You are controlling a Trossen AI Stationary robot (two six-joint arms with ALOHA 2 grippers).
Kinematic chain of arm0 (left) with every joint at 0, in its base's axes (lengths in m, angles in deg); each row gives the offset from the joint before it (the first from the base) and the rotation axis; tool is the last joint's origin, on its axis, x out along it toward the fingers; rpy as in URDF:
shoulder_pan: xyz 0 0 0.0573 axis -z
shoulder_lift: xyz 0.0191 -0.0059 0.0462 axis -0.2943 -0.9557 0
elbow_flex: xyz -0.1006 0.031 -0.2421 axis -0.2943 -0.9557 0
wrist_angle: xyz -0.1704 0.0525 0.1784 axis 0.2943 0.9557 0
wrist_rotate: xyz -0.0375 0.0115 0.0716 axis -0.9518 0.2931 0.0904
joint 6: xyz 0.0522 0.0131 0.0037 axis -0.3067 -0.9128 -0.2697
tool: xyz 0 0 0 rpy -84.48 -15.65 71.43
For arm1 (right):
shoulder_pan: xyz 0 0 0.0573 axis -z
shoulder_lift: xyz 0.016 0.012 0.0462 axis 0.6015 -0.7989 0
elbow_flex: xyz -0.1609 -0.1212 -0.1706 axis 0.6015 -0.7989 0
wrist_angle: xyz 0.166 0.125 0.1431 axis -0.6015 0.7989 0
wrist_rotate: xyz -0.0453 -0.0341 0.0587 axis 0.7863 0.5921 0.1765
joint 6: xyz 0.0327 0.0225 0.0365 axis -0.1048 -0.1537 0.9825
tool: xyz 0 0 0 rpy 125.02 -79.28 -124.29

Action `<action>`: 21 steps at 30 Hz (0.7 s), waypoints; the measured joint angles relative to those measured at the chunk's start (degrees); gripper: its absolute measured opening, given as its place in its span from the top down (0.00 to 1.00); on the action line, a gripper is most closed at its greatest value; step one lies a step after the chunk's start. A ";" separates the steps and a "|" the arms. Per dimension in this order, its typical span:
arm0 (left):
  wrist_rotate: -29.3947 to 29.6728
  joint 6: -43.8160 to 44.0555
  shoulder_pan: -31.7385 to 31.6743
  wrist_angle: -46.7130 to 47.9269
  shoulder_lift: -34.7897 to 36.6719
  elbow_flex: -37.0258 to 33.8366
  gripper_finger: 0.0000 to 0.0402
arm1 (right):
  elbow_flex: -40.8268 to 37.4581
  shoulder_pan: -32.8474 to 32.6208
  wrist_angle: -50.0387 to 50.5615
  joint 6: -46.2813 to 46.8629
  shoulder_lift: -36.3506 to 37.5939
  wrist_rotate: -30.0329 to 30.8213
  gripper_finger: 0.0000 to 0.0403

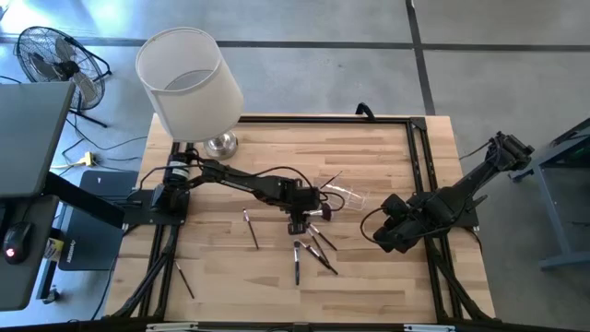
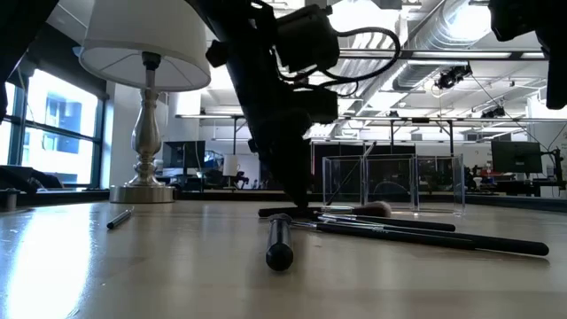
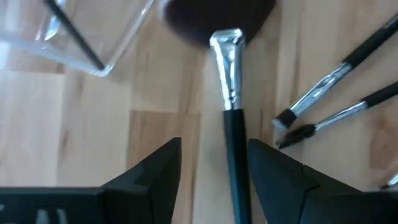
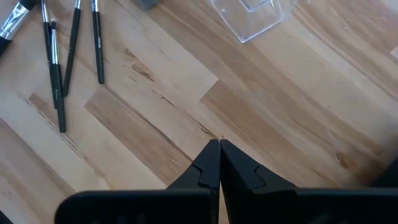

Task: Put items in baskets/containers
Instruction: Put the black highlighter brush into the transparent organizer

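Butcher-block table (image 1: 369, 286) fills our high view, a lamp (image 1: 189, 81) at its far left corner. Our left gripper (image 3: 212, 171) is down at the wood with fingers spread either side of a big brush (image 3: 231, 124), its handle between them, which we read as lining up for a pinch. The clear box (image 1: 343, 195) sits just beyond, with one brush (image 3: 74, 31) already leaning inside. Other brushes (image 1: 313, 254) lie loose nearby, placed within reach. Our right gripper (image 4: 219, 165) hangs pressed together over bare wood near the right edge, waiting. Contact between fingers and handle is hard to judge; the big brush's head blurs out, though it shows from above beside the gripper.
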 joint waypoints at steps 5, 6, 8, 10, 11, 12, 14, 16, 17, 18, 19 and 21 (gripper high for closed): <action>-0.02 -1.28 0.00 3.00 -1.19 0.15 0.71 | 0.00 0.00 -0.37 -0.11 0.00 1.62 1.00; -0.59 -1.25 0.02 3.66 -1.19 0.12 0.75 | 0.00 0.00 -0.35 -0.16 0.00 1.91 1.00; -2.33 -1.29 0.00 3.99 -1.20 0.14 0.84 | 0.00 0.00 -0.37 -0.22 0.00 2.21 1.00; -3.20 -0.93 0.00 4.34 -1.20 0.17 0.92 | 0.00 0.02 -0.37 -0.22 0.00 2.23 1.00; -3.32 -0.82 -0.02 4.63 -1.18 0.19 0.93 | 0.00 0.02 -0.37 -0.22 0.00 2.23 1.00; -3.25 -0.46 -0.01 5.10 -1.19 0.20 0.93 | 0.00 0.02 -0.35 -0.22 0.00 2.23 1.00; -2.97 0.68 0.02 6.45 -1.14 0.21 0.93 | 0.00 0.02 -0.36 -0.24 0.00 2.23 1.00; -2.88 1.38 0.02 8.42 -1.09 0.21 0.93 | 0.00 0.02 -0.37 -0.22 0.00 2.26 1.00; -2.95 1.66 0.04 9.24 -1.09 0.20 0.93 | 0.00 0.02 -0.39 -0.24 0.00 2.34 1.00; -3.18 1.66 0.06 10.03 -0.91 0.20 0.93 | 0.00 0.02 -0.43 -0.24 0.00 2.42 1.00; -3.65 1.48 0.22 11.00 -0.66 0.16 0.93 | 0.00 0.02 -0.65 -0.24 0.00 2.48 1.00; -3.97 0.88 0.78 13.01 -0.26 0.03 0.93 | 0.00 0.02 -1.10 -0.24 0.00 2.53 1.00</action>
